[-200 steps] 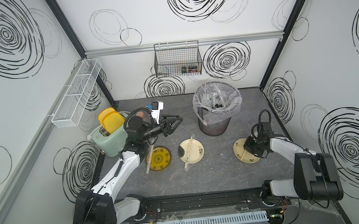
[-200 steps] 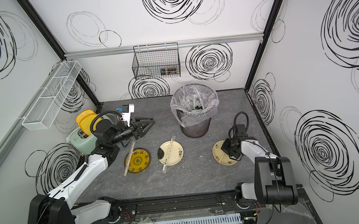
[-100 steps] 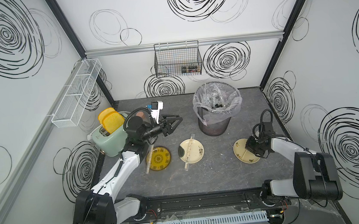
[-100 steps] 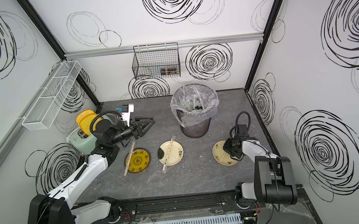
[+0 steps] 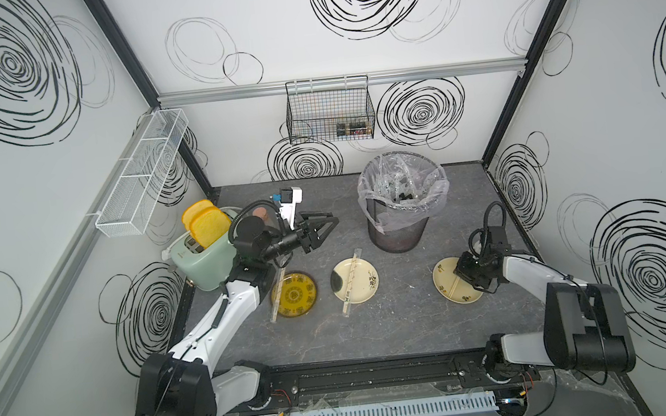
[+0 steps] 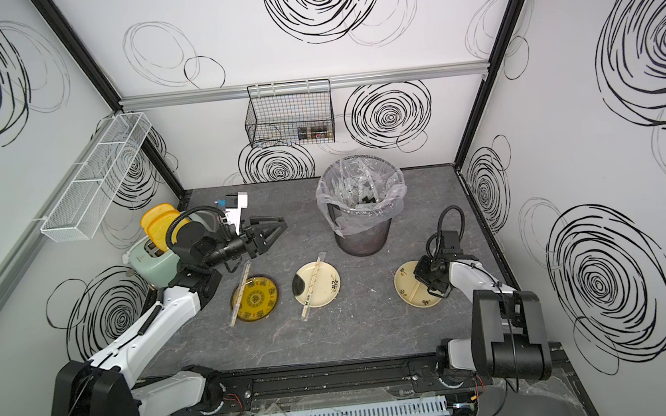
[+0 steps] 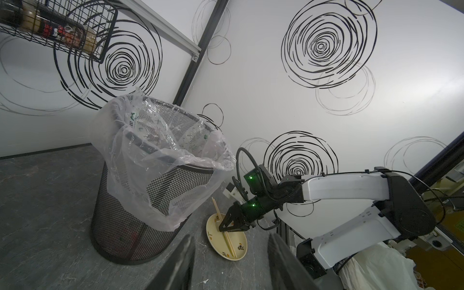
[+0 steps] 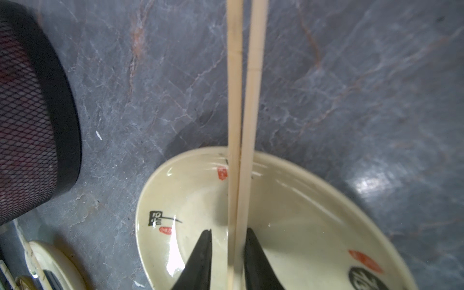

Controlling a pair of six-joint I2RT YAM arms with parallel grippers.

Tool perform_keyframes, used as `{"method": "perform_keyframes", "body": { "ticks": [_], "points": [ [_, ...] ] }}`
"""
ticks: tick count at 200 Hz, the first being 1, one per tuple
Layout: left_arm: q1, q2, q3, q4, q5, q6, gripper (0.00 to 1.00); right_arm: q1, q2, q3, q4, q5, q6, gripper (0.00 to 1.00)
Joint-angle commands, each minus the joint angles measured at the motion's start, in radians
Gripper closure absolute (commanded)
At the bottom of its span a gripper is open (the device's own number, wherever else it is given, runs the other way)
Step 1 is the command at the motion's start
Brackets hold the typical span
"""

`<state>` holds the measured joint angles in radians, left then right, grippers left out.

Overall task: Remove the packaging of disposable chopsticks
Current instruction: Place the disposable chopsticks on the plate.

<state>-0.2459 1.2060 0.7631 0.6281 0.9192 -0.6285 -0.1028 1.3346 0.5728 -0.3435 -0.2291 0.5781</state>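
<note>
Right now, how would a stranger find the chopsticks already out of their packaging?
Start at the mesh bin at the back. Right of it, nearer the front, a cream plate sits under the right gripper, and the bare chopsticks lie on it. The other two pairs wear clear sleeves.

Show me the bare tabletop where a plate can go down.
Bare: the front strip along the black rail; the gap between the middle cream plate and right cream plate, before the mesh bin. Crowded: around the toaster and yellow plate.
</note>
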Motion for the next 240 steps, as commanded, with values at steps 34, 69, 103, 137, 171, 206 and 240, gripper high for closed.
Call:
{"method": "perform_keyframes", "body": {
  "ticks": [34, 69, 103, 137, 171, 206, 240],
  "points": [
    [0.007, 0.004, 0.019, 0.042, 0.014, 0.002, 0.48, -0.014, 0.02, -0.032, -0.041, 0.044, -0.01, 0.7],
    [0.007, 0.004, 0.02, 0.041, 0.015, 0.004, 0.49, -0.016, 0.015, -0.03, -0.048, 0.056, -0.014, 0.67],
    [0.007, 0.004, 0.02, 0.041, 0.017, 0.004, 0.48, -0.018, 0.007, -0.029, -0.06, 0.066, -0.015, 0.65],
    [0.004, 0.002, 0.021, 0.041, 0.017, 0.004, 0.48, -0.018, -0.003, -0.031, -0.065, 0.071, -0.014, 0.63],
    [0.004, 0.0, 0.022, 0.038, 0.018, 0.006, 0.48, -0.018, -0.011, -0.022, -0.082, 0.078, -0.012, 0.59],
    [0.002, 0.0, 0.022, 0.04, 0.02, 0.004, 0.48, -0.019, -0.033, -0.017, -0.098, 0.085, -0.004, 0.54],
    [-0.001, 0.0, 0.022, 0.039, 0.02, 0.004, 0.48, -0.017, -0.042, -0.014, -0.109, 0.091, -0.003, 0.5]
  ]
}}
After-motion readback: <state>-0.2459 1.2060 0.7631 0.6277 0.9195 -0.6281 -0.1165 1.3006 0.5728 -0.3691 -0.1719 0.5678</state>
